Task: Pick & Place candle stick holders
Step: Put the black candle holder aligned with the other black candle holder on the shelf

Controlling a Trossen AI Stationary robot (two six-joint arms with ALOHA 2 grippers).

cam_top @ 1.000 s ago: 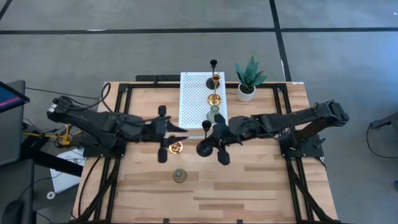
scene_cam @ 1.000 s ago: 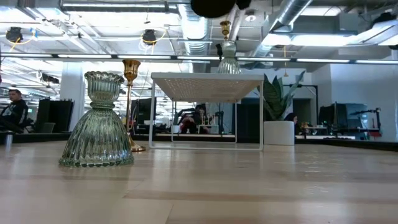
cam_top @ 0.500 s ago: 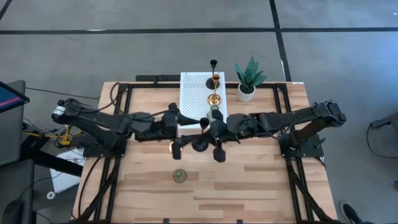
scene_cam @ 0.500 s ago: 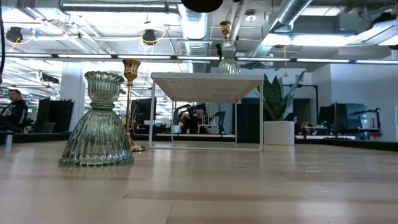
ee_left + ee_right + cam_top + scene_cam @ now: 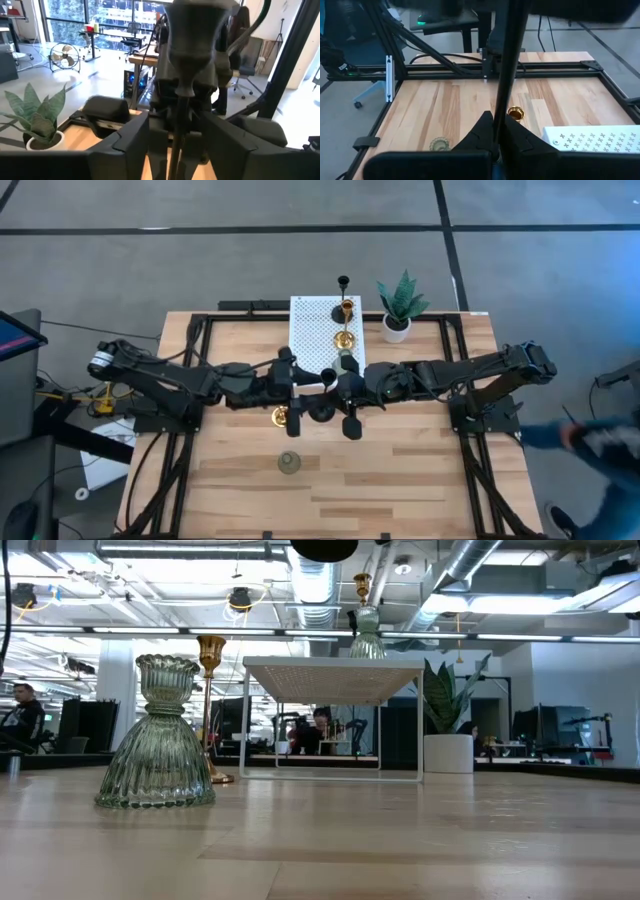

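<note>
A slim black candle stick holder [image 5: 192, 35] is lifted above the table between both arms. Its round base [image 5: 324, 548] shows at the low view's top edge. My right gripper [image 5: 336, 396] is shut on its stem. My left gripper [image 5: 318, 386] is open, with one finger on each side of the stem [image 5: 176, 135], not touching it. A gold holder [image 5: 281, 416] and a pale grey-green holder [image 5: 289, 463] stand on their bases on the table. Another black [image 5: 342, 284], gold [image 5: 344, 338] and grey-green [image 5: 345, 363] holder stand on the white rack [image 5: 310, 330]. My right gripper pinches the black holder's thin stem [image 5: 501, 117] between its two fingers. The fingers come level from the table's right side and lie across the stem. The holder is lifted clear of the table, cup end up and base down.
A potted plant [image 5: 399, 305] stands at the far right of the rack. A person's blurred arm [image 5: 590, 438] shows beyond the table's right edge. Bare wood lies toward the near edge, around the grey-green holder [image 5: 157, 735].
My left gripper has gone toward the table's right, away from the gold holder and up to the black holder, its fingers now around the stem. My right gripper has carried the black holder a little toward the left.
</note>
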